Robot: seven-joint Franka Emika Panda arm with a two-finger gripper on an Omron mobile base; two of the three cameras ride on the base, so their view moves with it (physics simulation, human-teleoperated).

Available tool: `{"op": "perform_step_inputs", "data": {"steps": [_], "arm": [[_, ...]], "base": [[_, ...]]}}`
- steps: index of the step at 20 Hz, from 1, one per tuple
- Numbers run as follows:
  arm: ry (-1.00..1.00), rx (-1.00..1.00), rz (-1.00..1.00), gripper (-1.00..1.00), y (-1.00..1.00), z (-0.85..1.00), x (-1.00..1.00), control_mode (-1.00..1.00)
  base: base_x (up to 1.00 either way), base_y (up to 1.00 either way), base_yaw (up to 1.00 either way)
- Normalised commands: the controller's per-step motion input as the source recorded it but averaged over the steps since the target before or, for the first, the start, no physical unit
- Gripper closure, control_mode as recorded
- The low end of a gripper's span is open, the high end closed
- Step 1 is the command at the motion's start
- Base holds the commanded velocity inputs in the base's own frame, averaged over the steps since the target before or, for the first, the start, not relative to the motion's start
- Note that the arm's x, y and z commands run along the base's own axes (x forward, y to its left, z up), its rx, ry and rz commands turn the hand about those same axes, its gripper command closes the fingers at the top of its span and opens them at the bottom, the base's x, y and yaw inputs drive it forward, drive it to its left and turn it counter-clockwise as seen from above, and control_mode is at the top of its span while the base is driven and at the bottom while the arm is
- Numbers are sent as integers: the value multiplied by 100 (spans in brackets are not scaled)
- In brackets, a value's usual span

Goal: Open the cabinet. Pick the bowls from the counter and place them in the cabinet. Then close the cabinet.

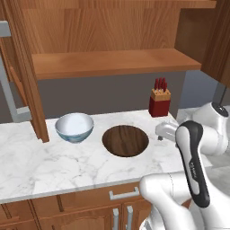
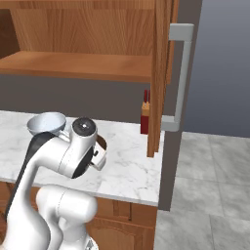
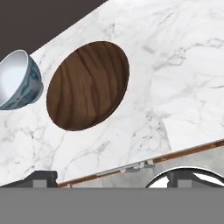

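- The cabinet [image 1: 112, 63] stands open across the top of the left base view, its bare wooden shelf running from the left to the upper right
- One open door [image 1: 27, 72] hangs edge-on at the left of that frame, with a grey bar handle [image 1: 11, 85] on its far left side
- In the right base view the other open door [image 2: 158, 73] stands edge-on right of centre, its grey bar handle [image 2: 179, 73] facing right
- The white marble counter [image 1: 45, 161] fills the middle and lower left of the left base view
- A white bowl [image 1: 74, 127] with a pale blue outside sits upright on the counter, left of centre
- A wide, shallow wooden bowl [image 1: 126, 140] lies just to its right, near but not touching
- A red knife block [image 1: 159, 102] stands against the back wall, above and right of the wooden bowl
- The hand [image 1: 165, 131] hovers just right of the wooden bowl in the left base view, touching nothing
- In the hand view its two dark fingertips [image 3: 41, 178] rise far apart at the bottom corners, holding nothing; the wooden bowl sits at centre left and the white bowl at the left edge
- Wooden drawers [image 1: 90, 200] run beneath the counter edge
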Motion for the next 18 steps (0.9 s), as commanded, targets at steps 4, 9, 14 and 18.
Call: {"op": "perform_step_inputs", "data": {"steps": [4, 9, 14, 18], "arm": [[0, 6, 0, -100, 0, -31, 13, -100], [0, 10, 0, -100, 5, -38, 19, -100], [0, 6, 0, -100, 9, -26, 30, -100], [0, 3, 0, -100, 4, -16, 46, -100]], "base": [[0, 0, 0], [0, 0, 0], [0, 0, 0], [0, 0, 0]]}}
